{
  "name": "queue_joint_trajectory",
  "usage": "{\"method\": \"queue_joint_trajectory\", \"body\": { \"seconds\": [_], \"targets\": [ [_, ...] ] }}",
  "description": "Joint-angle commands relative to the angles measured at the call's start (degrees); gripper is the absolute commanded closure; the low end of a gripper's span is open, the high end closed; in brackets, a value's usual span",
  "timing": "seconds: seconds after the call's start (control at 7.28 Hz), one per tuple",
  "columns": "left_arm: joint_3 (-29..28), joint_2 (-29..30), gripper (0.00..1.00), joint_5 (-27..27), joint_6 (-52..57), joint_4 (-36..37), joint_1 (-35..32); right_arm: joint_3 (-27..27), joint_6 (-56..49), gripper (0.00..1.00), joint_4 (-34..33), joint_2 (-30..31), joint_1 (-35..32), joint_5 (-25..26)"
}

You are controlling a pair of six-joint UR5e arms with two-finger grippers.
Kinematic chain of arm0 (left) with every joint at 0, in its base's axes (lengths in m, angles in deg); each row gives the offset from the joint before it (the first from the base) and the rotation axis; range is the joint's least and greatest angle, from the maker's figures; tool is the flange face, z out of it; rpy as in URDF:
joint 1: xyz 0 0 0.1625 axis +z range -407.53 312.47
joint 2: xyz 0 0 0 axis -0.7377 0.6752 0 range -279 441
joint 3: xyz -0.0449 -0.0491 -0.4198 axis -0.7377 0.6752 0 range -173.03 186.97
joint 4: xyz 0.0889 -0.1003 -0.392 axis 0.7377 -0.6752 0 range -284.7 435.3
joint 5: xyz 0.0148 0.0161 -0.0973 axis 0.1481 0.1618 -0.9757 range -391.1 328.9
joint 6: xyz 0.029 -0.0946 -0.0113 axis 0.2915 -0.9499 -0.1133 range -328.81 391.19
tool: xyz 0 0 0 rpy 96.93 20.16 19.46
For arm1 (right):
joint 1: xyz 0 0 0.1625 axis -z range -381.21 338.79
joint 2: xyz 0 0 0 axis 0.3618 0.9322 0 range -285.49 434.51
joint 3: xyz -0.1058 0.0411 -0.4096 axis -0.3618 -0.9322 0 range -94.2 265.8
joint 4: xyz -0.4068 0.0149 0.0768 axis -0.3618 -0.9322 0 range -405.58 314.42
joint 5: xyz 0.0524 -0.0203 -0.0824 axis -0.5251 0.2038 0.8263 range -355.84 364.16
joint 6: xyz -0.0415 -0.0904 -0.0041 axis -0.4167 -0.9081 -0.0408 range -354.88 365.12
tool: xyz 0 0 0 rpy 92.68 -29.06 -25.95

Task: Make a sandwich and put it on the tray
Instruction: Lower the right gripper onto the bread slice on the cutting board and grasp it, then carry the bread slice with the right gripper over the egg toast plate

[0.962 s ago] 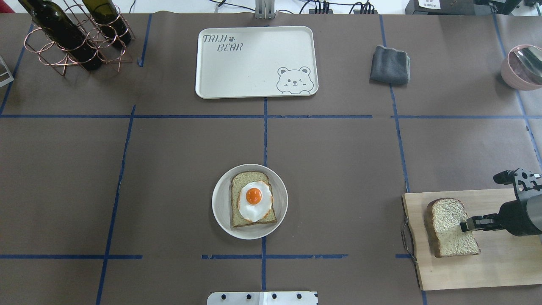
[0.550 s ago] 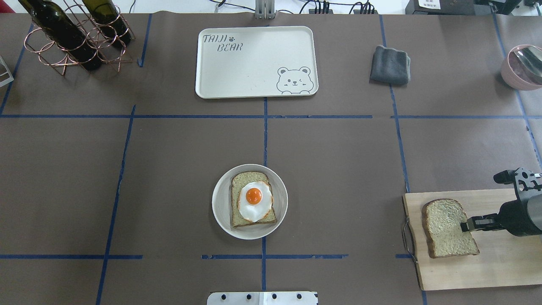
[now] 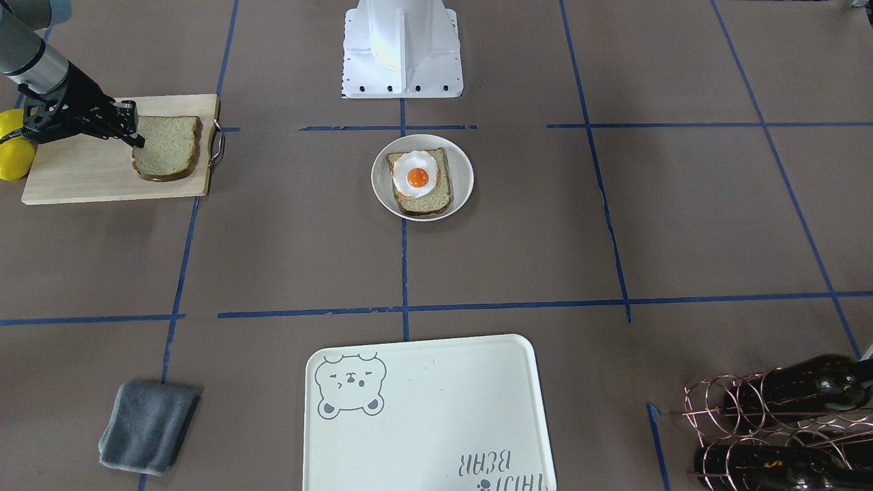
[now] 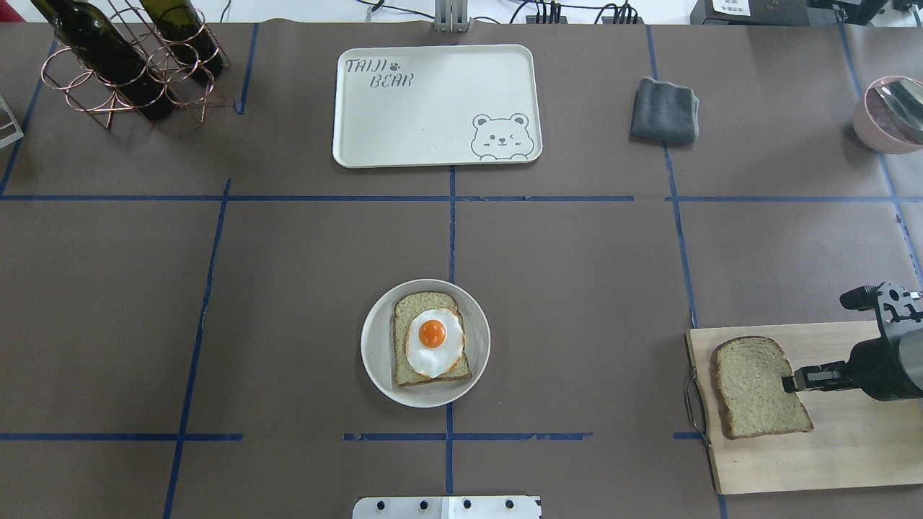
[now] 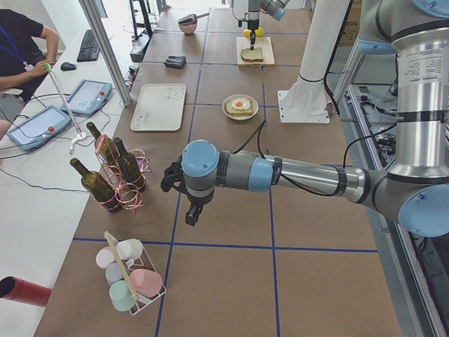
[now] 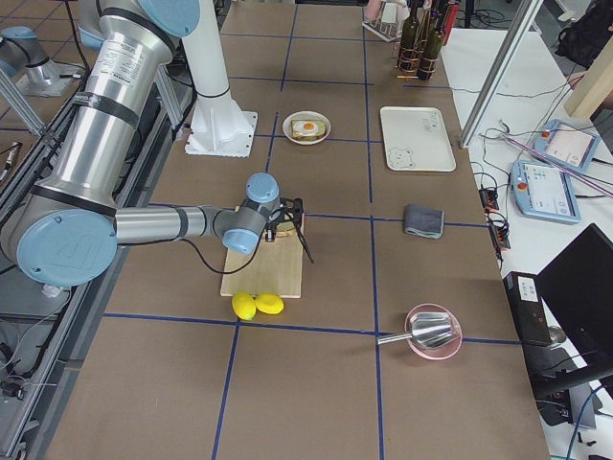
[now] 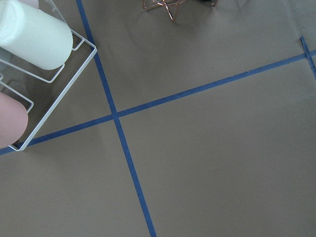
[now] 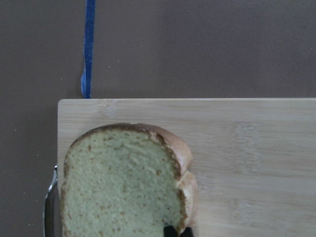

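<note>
A small white bowl (image 4: 371, 344) near the table's front centre holds one bread slice (image 4: 411, 367) with a fried egg (image 4: 433, 342) on top; the bowl also shows in the front-facing view (image 3: 382, 179). My right gripper (image 4: 789, 382) is shut on the edge of a second bread slice (image 4: 753, 387) and holds it just above the wooden cutting board (image 4: 829, 447). The right wrist view shows that slice (image 8: 123, 187) over the board. The cream bear tray (image 4: 433, 108) lies at the far centre. My left gripper (image 5: 193, 214) shows only in the exterior left view; I cannot tell its state.
A grey cloth (image 4: 663, 109) lies right of the tray. A copper rack with wine bottles (image 4: 130, 65) stands far left. A pink bowl (image 4: 883, 115) is far right. Two lemons (image 6: 257, 305) lie beside the board. A wire rack of cups (image 5: 130, 277) stands near the left arm.
The bread slice in my right gripper has come up off the board, levelled out and shifted slightly left. The bowl, egg and tray have not moved.
</note>
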Motion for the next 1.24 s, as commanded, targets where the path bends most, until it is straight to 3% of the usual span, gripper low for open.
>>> {"method": "queue_joint_trajectory", "body": {
  "seconds": [0.0,0.14,0.41,0.69,1.1],
  "targets": [
    [0.3,0.0,0.00,0.0,0.0,0.0,0.0,3.0,0.2,1.00,0.2,0.1,-0.1,-0.2],
    [0.3,-0.1,0.00,0.0,0.0,0.0,0.0,5.5,2.6,1.00,0.2,-0.7,0.0,-0.2],
    [0.3,-0.1,0.00,-0.1,-0.1,0.0,0.0,6.8,8.6,1.00,0.1,-8.2,0.3,-0.3],
    [0.2,-0.1,0.00,-0.5,0.0,0.0,0.0,1.6,14.4,1.00,-0.3,-22.0,0.5,-1.8],
    [0.3,0.0,0.00,-1.7,0.1,-0.2,0.1,-7.3,14.9,1.00,-1.8,-37.4,5.2,-1.8]
  ]
}}
